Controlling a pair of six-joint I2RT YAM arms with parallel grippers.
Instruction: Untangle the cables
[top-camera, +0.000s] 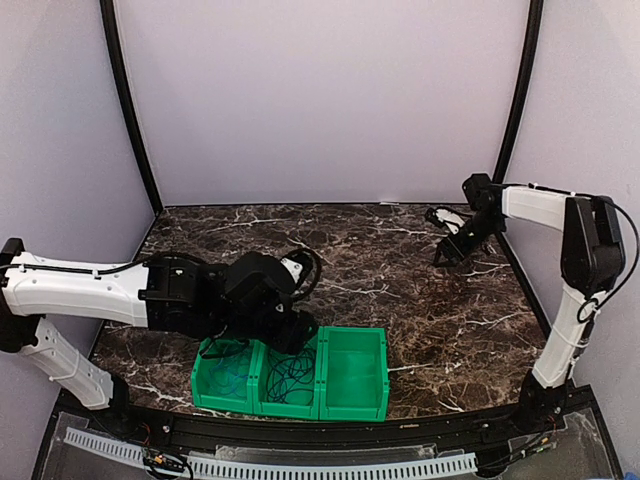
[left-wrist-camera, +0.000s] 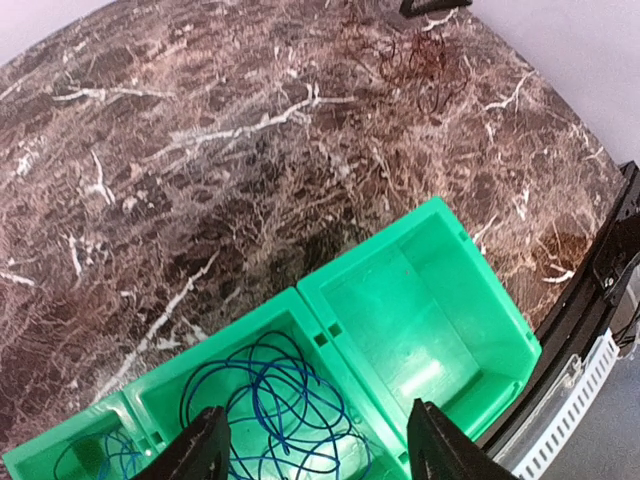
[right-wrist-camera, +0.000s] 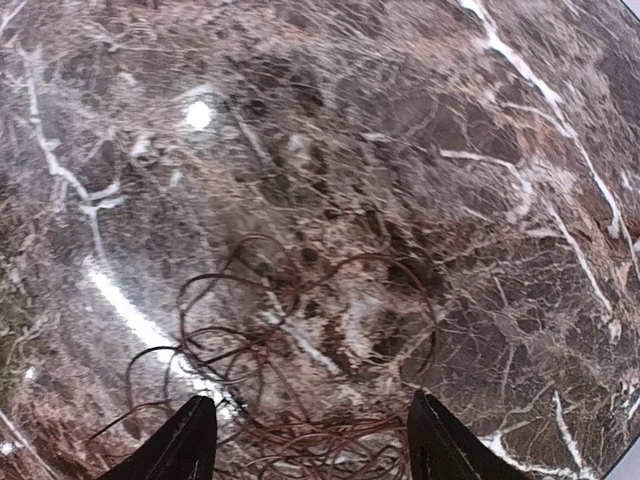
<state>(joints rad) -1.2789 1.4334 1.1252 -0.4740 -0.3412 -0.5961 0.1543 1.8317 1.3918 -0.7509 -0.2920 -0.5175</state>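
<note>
A blue cable (left-wrist-camera: 270, 400) lies coiled in the middle green bin (left-wrist-camera: 330, 335); it also shows in the top view (top-camera: 290, 372). My left gripper (left-wrist-camera: 315, 450) hangs open just above that bin, holding nothing. Another blue coil (left-wrist-camera: 95, 455) lies in the left bin. A reddish-brown cable (right-wrist-camera: 300, 350) lies tangled on the marble at the far right, faint in the top view (top-camera: 480, 262). My right gripper (right-wrist-camera: 310, 445) is open right over it, its fingertips on either side of the tangle; in the top view it (top-camera: 450, 250) sits low over the table.
Three joined green bins (top-camera: 352, 400) stand at the near edge; the right one (left-wrist-camera: 430, 320) holds nothing. A black cable loop (top-camera: 305, 270) arcs by my left wrist. The table's black rim (left-wrist-camera: 600, 290) runs close on the right.
</note>
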